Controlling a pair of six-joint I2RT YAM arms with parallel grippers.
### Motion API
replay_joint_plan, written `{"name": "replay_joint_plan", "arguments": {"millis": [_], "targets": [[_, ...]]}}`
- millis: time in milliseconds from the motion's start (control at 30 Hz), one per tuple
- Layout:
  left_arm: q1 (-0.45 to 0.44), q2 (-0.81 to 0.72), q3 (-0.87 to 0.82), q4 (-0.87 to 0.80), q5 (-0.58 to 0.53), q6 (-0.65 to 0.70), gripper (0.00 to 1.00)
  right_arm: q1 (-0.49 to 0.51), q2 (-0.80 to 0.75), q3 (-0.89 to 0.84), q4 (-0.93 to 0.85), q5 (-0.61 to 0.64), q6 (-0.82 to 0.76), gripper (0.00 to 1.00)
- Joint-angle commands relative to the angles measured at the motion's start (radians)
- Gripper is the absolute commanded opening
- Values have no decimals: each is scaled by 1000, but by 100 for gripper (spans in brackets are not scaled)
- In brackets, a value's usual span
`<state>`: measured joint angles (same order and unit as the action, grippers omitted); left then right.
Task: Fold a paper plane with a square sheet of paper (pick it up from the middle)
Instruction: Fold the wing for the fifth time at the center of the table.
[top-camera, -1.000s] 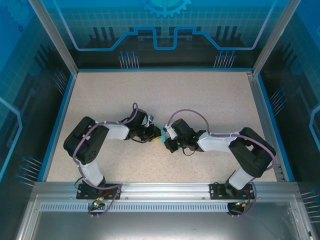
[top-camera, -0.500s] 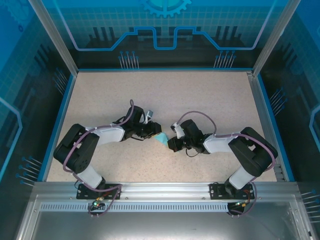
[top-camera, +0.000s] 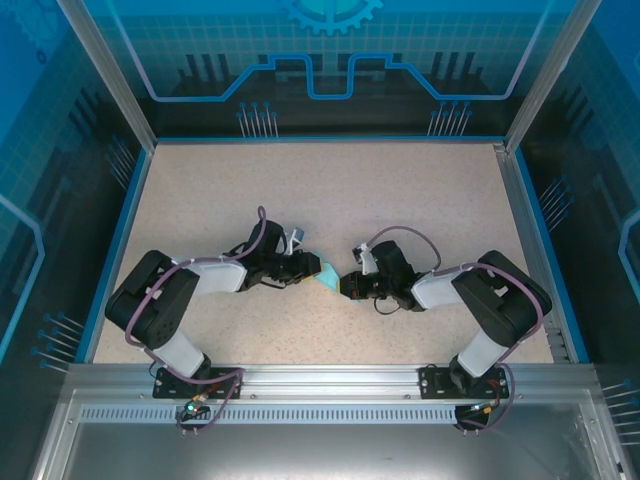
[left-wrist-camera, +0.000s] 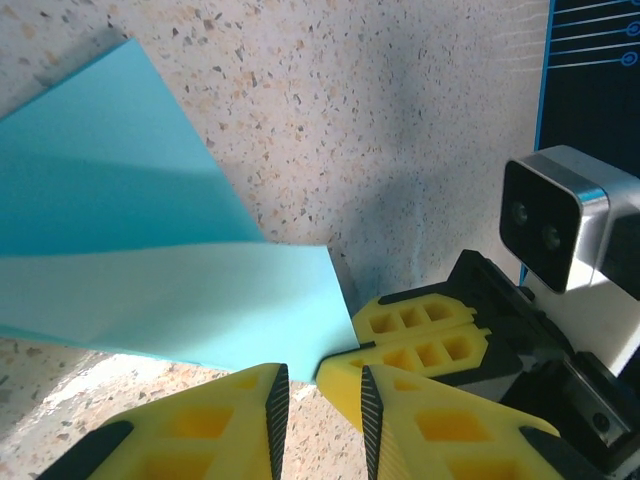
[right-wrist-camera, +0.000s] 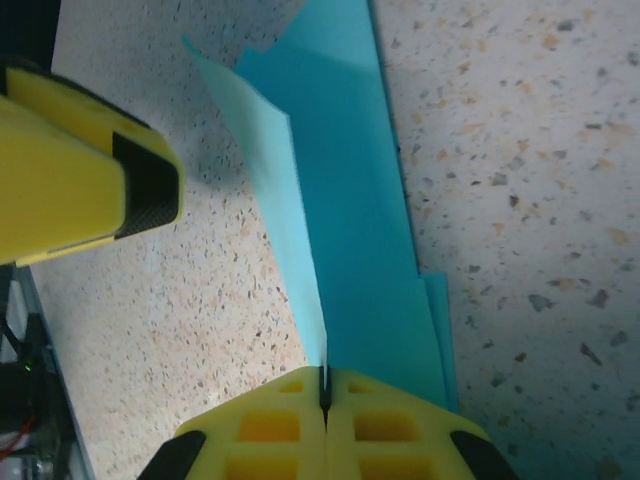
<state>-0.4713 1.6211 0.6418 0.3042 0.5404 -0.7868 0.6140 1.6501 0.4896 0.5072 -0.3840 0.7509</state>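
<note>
Speckled table (top-camera: 400, 200) holds the folded paper (top-camera: 326, 272). The right gripper (right-wrist-camera: 325, 395) pinches its edge, and the left gripper (left-wrist-camera: 318, 400) sits just beside it, slightly parted.

No legible text, labels, brands or numbers; back wall (top-camera: 330, 60) carries gear-and-circuit graphics, no lettering

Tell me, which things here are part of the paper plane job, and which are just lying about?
Part of the job: thin light cyan paper sheet, partly folded; right gripper, pinching it; left gripper, slightly open beside it.
Just there: speckled beige table; blue enclosure walls.
</note>
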Motion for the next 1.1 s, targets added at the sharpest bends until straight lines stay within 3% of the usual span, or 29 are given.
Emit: {"name": "replay_joint_plan", "arguments": {"millis": [0,300,1067], "targets": [[-16,-12,-16,48,27,-11,28,-17,32,-21,58,-24,70,1],[-33,29,-16,82,24,-33,28,-17,80,-42,107,-44,86,2],[-44,116,12,63,-1,-21,23,-39,89,-31,44,-38,107,1]]}}
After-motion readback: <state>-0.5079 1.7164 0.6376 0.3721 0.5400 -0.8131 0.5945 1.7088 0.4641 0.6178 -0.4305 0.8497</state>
